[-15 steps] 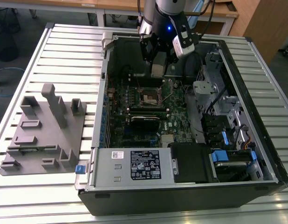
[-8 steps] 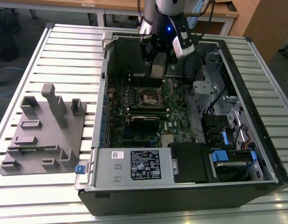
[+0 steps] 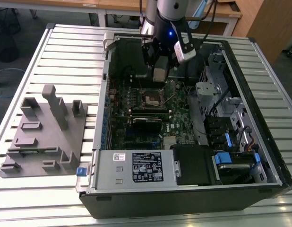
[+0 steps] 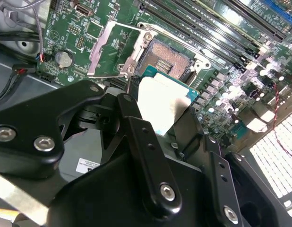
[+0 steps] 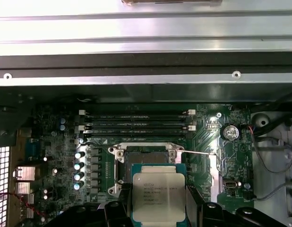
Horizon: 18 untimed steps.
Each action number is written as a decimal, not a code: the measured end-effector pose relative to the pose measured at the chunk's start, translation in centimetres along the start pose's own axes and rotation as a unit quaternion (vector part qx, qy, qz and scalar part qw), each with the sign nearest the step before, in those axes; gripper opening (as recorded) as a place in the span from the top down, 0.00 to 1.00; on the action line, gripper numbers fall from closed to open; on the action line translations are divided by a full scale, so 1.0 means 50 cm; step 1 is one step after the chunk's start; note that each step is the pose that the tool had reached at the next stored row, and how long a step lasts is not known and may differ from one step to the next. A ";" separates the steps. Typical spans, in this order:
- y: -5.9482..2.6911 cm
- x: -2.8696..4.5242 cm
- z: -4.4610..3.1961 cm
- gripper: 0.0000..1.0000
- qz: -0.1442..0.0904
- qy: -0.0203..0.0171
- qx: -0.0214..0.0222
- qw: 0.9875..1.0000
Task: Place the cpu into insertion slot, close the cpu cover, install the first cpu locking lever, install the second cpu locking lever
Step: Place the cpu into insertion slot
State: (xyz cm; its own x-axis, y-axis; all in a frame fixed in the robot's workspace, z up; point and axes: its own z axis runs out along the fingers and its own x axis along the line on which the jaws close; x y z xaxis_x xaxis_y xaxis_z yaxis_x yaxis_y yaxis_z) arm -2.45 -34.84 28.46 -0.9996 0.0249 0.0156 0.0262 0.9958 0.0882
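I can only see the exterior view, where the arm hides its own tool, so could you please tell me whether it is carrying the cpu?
Observer: Yes. In both wrist views the cpu is clamped between the jaws, with its metal top showing.
Operator: Thank you. Is it seated in the insertion slot?
Observer: No. In the second wrist view the insertion slot is bare, with its gold contact field uncovered and the chip held clear of it.
Operator: And where is the cpu cover?
Observer: The cpu cover is flipped open to one side of the slot, and green board shows through its window.
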 end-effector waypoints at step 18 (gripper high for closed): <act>-0.008 0.029 0.043 0.46 -0.003 -0.018 0.000 1.000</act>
State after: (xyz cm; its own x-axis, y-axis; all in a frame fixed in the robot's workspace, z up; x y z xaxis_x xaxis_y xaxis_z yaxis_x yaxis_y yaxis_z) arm -3.94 -35.02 26.29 -0.9995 0.0229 -0.0211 0.0209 0.9958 0.0890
